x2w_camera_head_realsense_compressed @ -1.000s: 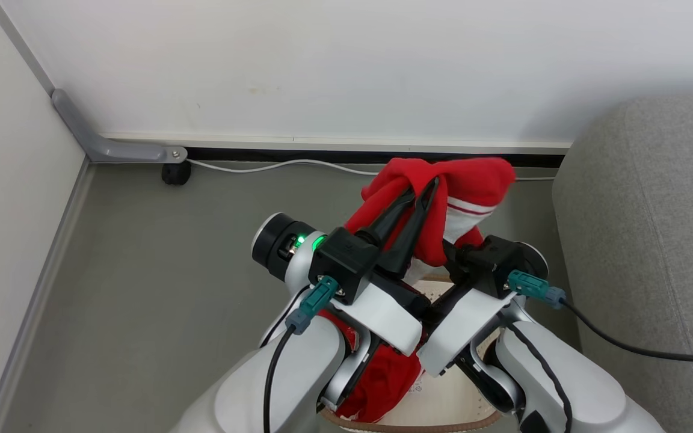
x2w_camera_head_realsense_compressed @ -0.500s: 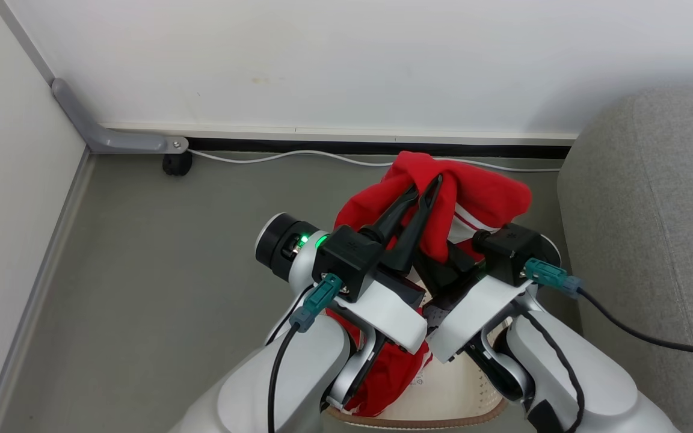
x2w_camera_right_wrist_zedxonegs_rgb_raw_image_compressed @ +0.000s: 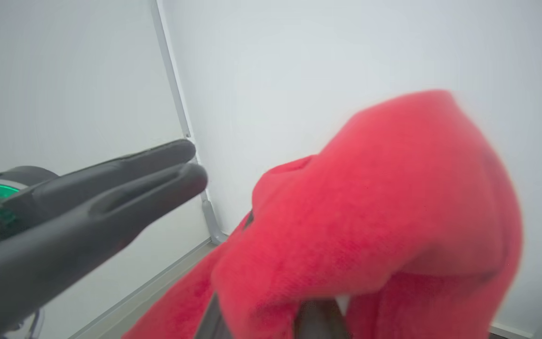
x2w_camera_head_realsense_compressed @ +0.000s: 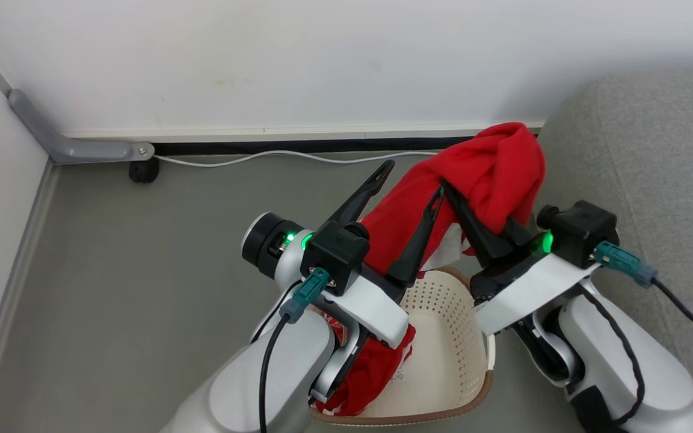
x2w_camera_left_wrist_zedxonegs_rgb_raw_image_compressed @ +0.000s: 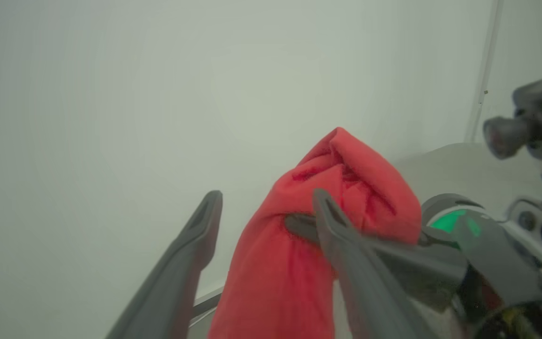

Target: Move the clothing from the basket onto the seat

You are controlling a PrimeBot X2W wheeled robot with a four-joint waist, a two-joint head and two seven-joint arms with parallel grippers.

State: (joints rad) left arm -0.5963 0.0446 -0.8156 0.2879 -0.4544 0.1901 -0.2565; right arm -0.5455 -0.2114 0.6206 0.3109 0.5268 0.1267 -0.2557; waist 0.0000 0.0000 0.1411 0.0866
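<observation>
My right gripper [x2w_camera_head_realsense_compressed: 450,191] is shut on a piece of red clothing [x2w_camera_head_realsense_compressed: 494,171], which drapes over its fingers and hangs toward the basket [x2w_camera_head_realsense_compressed: 443,337]. My left gripper [x2w_camera_head_realsense_compressed: 412,180] stands open just to the left, and the hanging cloth passes loosely between its fingers. From the left wrist, the open left gripper [x2w_camera_left_wrist_zedxonegs_rgb_raw_image_compressed: 267,195] flanks the clothing [x2w_camera_left_wrist_zedxonegs_rgb_raw_image_compressed: 355,188]. In the right wrist view the clothing [x2w_camera_right_wrist_zedxonegs_rgb_raw_image_compressed: 384,197] hides my own fingertips. More red clothing [x2w_camera_head_realsense_compressed: 373,370] lies in the cream basket under my left forearm. The grey seat [x2w_camera_head_realsense_compressed: 653,150] is at the right.
A white wall [x2w_camera_head_realsense_compressed: 322,60] with a baseboard runs across the back, and a white cable [x2w_camera_head_realsense_compressed: 250,157] lies along it. A grey bracket with a black caster [x2w_camera_head_realsense_compressed: 142,170] sits in the left corner. Grey floor [x2w_camera_head_realsense_compressed: 142,270] stretches left of the basket.
My left gripper has opened and let go of the clothing. My right gripper has shut on it and carried it right, toward the seat. The head camera has turned as well.
</observation>
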